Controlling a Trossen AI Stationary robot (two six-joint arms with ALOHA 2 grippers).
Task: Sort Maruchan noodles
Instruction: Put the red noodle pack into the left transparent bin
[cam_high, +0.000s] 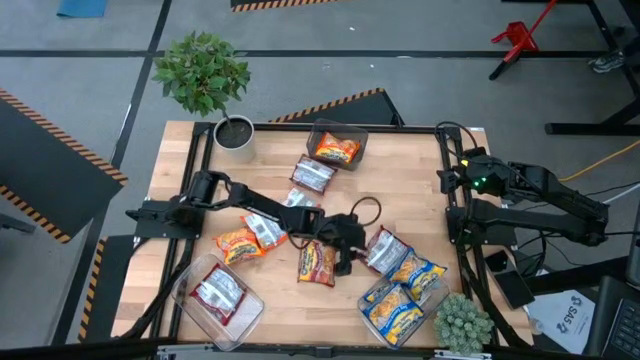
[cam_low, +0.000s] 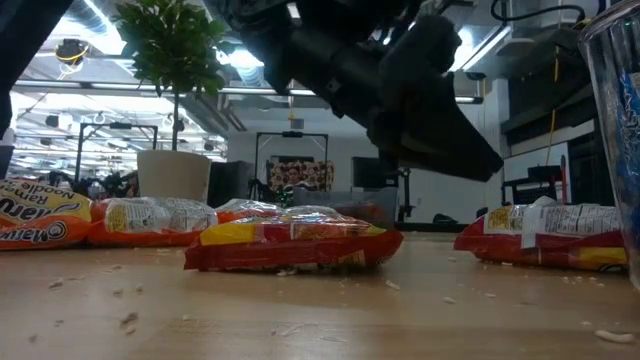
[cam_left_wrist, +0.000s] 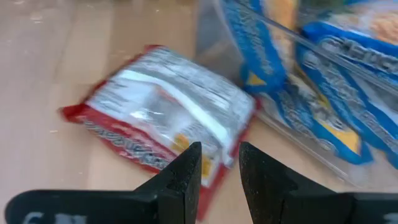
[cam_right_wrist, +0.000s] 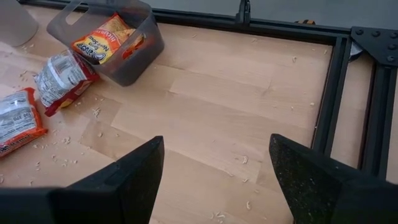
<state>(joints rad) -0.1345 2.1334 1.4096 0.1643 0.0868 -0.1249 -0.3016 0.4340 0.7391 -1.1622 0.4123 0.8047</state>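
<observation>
Just right of the left gripper (cam_high: 348, 262), fingers slightly parted and empty: silver-and-red packet (cam_left_wrist: 168, 118), long axis slanted. Right gripper (cam_right_wrist: 214, 180) wide open, well apart.

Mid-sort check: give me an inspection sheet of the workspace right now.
Surface: wooden table, crumbs scattered.
Job's things: orange packet in far bin; silver-red packet in near-left bin; blue packets in near-right bin; other packets loose mid-table.
Clutter: potted plant; succulent.
Grippers: left gripper open, near a silver-red packet; right gripper open, parked at the right edge.
Cables: black loop mid-table.
Surroundings: red stand on floor.
</observation>
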